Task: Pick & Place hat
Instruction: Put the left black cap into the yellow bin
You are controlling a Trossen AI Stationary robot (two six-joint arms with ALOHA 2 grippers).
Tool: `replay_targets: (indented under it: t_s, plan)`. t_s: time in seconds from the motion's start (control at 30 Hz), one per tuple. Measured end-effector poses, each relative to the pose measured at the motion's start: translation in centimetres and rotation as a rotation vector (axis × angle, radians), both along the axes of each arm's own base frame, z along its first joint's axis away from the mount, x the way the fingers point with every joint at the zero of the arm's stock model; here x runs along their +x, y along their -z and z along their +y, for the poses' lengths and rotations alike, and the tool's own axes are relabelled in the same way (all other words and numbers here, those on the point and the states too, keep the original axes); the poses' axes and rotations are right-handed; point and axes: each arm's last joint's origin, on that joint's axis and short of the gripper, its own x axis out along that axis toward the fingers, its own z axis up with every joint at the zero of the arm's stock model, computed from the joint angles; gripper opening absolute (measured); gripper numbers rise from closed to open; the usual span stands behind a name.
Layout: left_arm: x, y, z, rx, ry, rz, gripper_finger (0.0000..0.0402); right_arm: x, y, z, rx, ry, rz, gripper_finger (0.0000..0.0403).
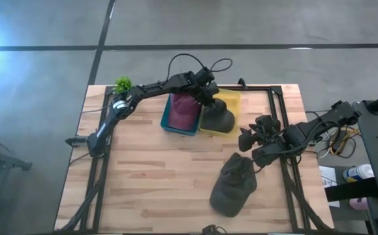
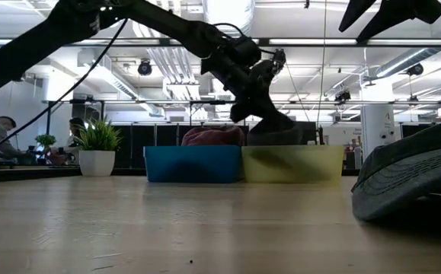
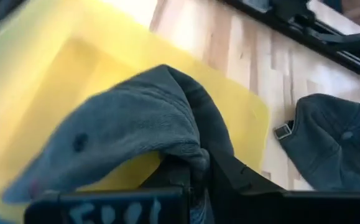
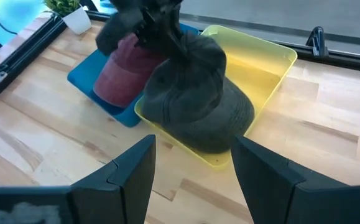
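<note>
My left gripper is over the yellow bin and is shut on a dark grey hat. A maroon hat lies in the blue bin beside it. A second dark hat rests flat on the table nearer the front. My right gripper hovers open between the bins and that hat, touching nothing. My left gripper pinches a bunched-up fold at the top of the grey hat's crown between its two fingers, coming from above and pointing down. The hat hangs below the fingers. Its lower part sits in the yellow bin and bulges over the bin's near wall.
A small potted plant stands at the table's far left corner. Black frame rails run along the table's left, far and right sides. Bare wood lies in front of the bins, left of the second hat.
</note>
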Motion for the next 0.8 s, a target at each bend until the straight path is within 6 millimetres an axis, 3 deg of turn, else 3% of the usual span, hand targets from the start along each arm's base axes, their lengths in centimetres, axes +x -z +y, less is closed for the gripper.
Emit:
replay_targets:
  t_s: [0.1, 0.3, 0.43, 0.67, 0.8]
  plan:
    - [0.1, -0.4, 0.1, 0.084, 0.083, -0.034, 0.0023, -0.3, 0.2, -0.1, 0.013, -0.001, 0.005, 0.0203]
    - [0.6, -2.0, -1.2, 0.485, 0.418, -0.109, 0.0023, -1.0, 0.8, -0.3, 0.066, -0.008, 0.019, 0.0203]
    - [0.7, -2.3, -1.5, 0.647, 0.472, -0.063, 0.0023, -1.7, 1.2, -0.7, 0.103, 0.014, 0.001, 0.0203]
    - [-0.2, -2.6, -1.8, 0.630, 0.455, 0.077, 0.0023, -2.2, 4.0, -0.9, 0.300, -0.009, -0.044, 0.0203]
    - [-0.5, -2.4, -1.9, 0.607, 0.455, 0.104, 0.0023, -3.1, 6.7, -1.9, 0.392, 0.128, -0.092, 0.0203]
